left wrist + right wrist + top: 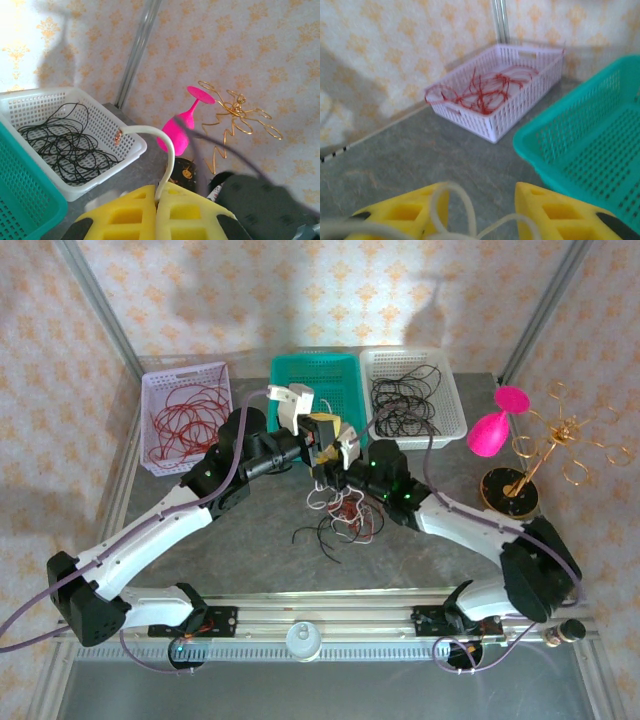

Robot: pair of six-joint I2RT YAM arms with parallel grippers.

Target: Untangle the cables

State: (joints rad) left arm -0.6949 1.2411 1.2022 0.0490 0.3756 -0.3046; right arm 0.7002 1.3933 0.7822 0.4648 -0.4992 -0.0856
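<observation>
A tangled bunch of red, black and white cables [343, 521] lies on the grey table in the middle, with white strands rising from it toward both grippers. My left gripper [318, 437] hovers above the bunch. In the left wrist view its yellow fingers [125, 215] are shut on a white cable [170, 150] that curves up to a bare copper end. My right gripper [331, 472] meets it from the right, well above the bunch. Its yellow fingers [550, 207] stand apart, and loops of white cable [466, 205] hang loosely between them.
Three baskets line the back: a lavender basket [187, 375] of red cables, a teal basket [316, 370], and a white basket [445, 400] of black cables. A pink goblet [492, 432] and a gold wire stand [543, 445] are at the right.
</observation>
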